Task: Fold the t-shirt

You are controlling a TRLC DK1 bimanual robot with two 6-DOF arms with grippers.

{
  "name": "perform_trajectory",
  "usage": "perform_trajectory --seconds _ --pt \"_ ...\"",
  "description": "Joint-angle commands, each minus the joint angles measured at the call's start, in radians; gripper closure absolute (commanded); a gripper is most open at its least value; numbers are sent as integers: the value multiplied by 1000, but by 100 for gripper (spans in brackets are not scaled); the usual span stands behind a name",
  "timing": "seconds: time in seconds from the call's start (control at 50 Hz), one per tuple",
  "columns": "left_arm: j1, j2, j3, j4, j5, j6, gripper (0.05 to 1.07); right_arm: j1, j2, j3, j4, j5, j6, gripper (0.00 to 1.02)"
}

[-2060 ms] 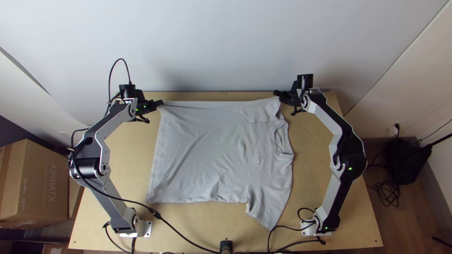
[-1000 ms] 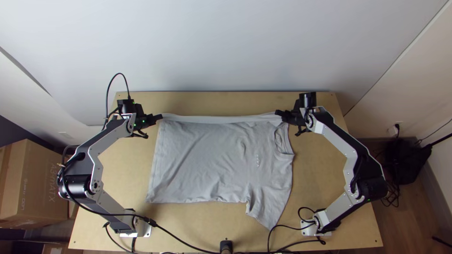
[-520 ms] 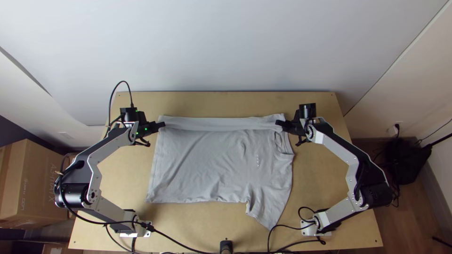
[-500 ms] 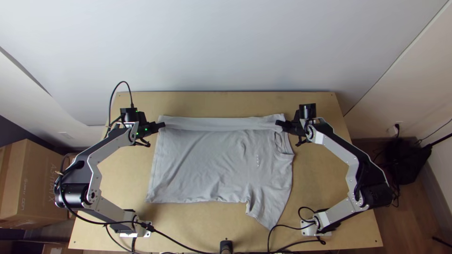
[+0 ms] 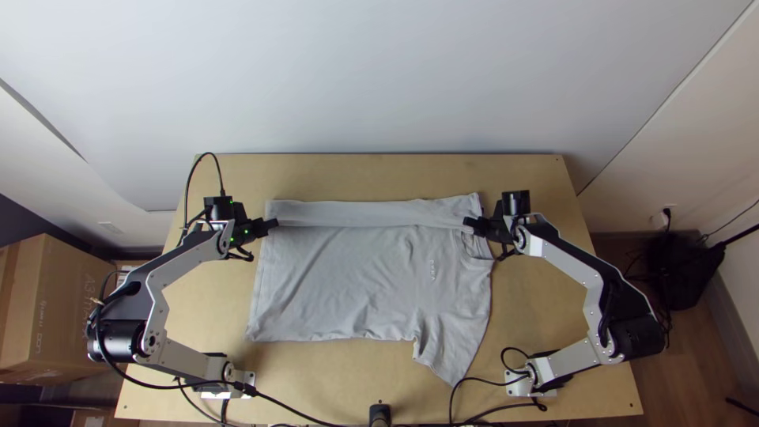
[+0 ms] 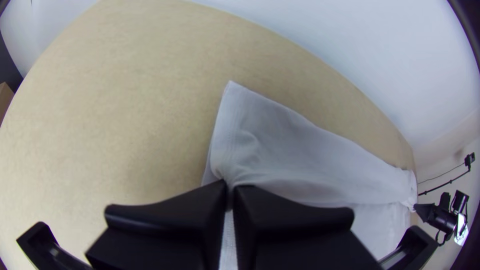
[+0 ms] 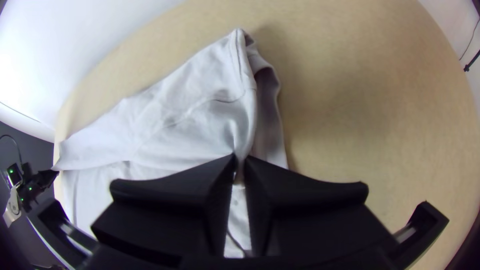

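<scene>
T-shirt (image 5: 348, 277) lying mid-desk (image 5: 316, 387), mostly spread, its far side turning over in a narrow band. Left tool (image 6: 230, 189) clamping the band's free edge at the hem end; right tool (image 7: 240, 162) pinching it near the collar (image 5: 474, 243). Judging: first fold only partly made. Near sleeve (image 5: 455, 360) lying outspread; near side and lengthwise halving probably still waiting. Cardboard box (image 5: 51, 316) standing beside the desk; contents, cannot tell.

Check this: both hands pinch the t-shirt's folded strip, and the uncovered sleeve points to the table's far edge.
Wrong edge: the top view shows the sleeve pointing to the near one. The left hand and right hand pinch the strip.
</scene>
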Motion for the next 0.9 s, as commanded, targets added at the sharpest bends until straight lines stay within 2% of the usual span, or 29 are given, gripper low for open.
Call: perform_trajectory --seconds 0.0,0.04,0.06,0.14,0.22,0.36,0.4,0.44,0.6,0.74,0.8,0.88 --pt "-3 -37 -23 -16 -6 -33 40 -13 -65 -58 4 12 -6 54" --pt "-2 -36 -15 -34 -6 -31 24 -17 -90 -75 3 10 -6 42" --pt "-2 -36 -11 -40 -6 -30 20 -19 -105 -84 3 10 -6 37" --pt "14 -37 8 -82 9 -24 16 -20 -191 -127 3 12 -6 23" --pt "32 -63 17 -117 15 -13 12 -20 -282 -146 -62 10 -7 15" --pt "66 -174 12 -174 74 -5 12 -11 -519 -178 -184 10 -7 14" --pt "67 -211 12 -195 75 -2 12 -7 -581 -179 -232 10 1 10" --pt "67 -246 16 -221 84 -1 12 -5 -631 -176 -289 10 24 5" --pt "60 -366 32 -313 106 -1 12 19 -754 -172 -513 6 86 5" --pt "49 -433 62 -381 107 -4 12 56 -783 -176 -756 -65 244 5" --pt "43 -455 75 -404 107 -4 12 81 -772 -184 -856 -106 269 5" --pt "38 -482 95 -433 107 -7 12 118 -725 -205 -950 -125 284 5"
